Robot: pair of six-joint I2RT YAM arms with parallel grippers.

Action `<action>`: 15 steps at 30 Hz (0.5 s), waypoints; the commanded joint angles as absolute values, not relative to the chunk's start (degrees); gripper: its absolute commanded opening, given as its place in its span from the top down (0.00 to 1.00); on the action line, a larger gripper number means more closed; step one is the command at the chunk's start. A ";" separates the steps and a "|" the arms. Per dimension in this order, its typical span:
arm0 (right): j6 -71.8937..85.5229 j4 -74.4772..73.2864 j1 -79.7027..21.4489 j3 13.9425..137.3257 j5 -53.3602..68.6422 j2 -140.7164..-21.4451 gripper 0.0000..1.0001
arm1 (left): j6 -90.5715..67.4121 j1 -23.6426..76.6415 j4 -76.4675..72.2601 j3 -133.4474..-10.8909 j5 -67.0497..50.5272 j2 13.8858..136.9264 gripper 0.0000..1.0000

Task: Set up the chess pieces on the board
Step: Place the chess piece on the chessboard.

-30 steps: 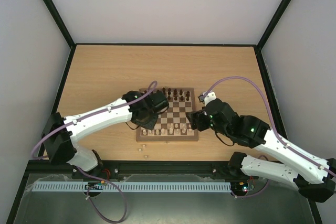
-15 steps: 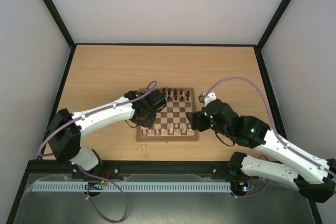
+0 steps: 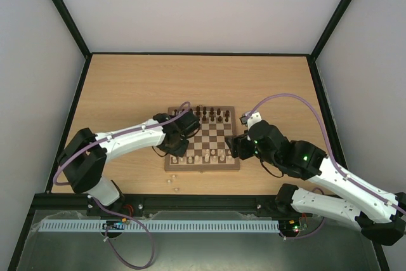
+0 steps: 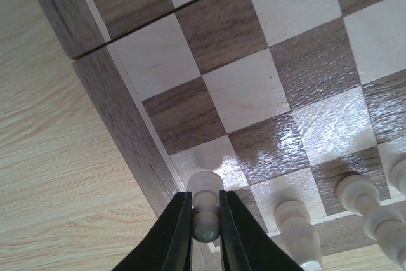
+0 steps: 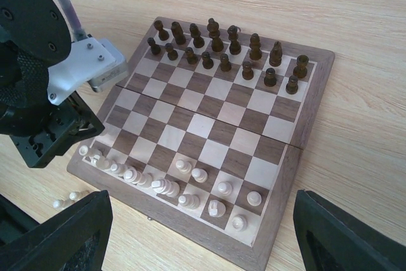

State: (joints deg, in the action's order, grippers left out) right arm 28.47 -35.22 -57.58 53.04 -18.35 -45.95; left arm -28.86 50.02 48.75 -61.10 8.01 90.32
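Note:
The board lies mid-table, with dark chess pieces in its two far rows and pale chess pieces along the near rows. My left gripper is shut on a pale pawn, gripping it by the neck. The pawn's base is at a pale square beside the board's left border; whether it touches I cannot tell. In the top view the left gripper sits at the board's near left. My right gripper hovers open over the near right edge, holding nothing.
Two or three loose pale pieces lie on the wooden table in front of the board's near left corner, seen also in the right wrist view as pale pieces. The left arm's wrist covers the board's left edge. Black frame rails border the table.
The left arm has swung its elbow inward and its wrist has shifted slightly toward the board's near left corner, still gripping the pawn. The right arm has not moved.

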 commanded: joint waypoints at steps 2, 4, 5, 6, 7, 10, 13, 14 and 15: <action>27.93 -35.06 -57.30 52.39 -18.33 -45.18 0.21 | -28.49 49.50 46.67 -58.68 6.24 90.78 0.87; 27.86 -35.07 -57.32 52.36 -18.31 -45.32 0.21 | -28.64 49.51 46.29 -58.26 5.99 90.94 0.87; 27.86 -34.99 -57.33 52.34 -18.19 -45.35 0.21 | -28.54 49.55 46.17 -58.07 5.90 90.96 0.87; 27.86 -34.94 -57.31 52.38 -18.14 -45.35 0.21 | -28.50 49.51 46.07 -58.02 5.89 91.01 0.86; 27.86 -34.95 -57.31 52.35 -18.15 -45.35 0.21 | -28.50 49.52 45.98 -58.05 5.89 91.05 0.86; 27.86 -34.92 -57.31 52.24 -18.06 -45.24 0.21 | -28.32 49.48 45.96 -58.39 5.80 91.55 0.86; 27.86 -34.98 -57.30 52.33 -18.13 -45.17 0.21 | -28.08 49.48 46.09 -58.70 5.80 91.80 0.83; 27.91 -34.98 -57.30 52.28 -18.15 -45.18 0.21 | -28.04 49.48 46.14 -58.78 5.80 91.85 0.81; 27.87 -34.98 -57.34 52.34 -18.17 -45.18 0.21 | -28.04 49.48 46.14 -58.75 5.88 91.85 0.79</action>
State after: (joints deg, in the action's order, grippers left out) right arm 28.47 -35.20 -57.58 52.95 -18.04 -45.95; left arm -28.58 49.82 45.71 -58.43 6.13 91.15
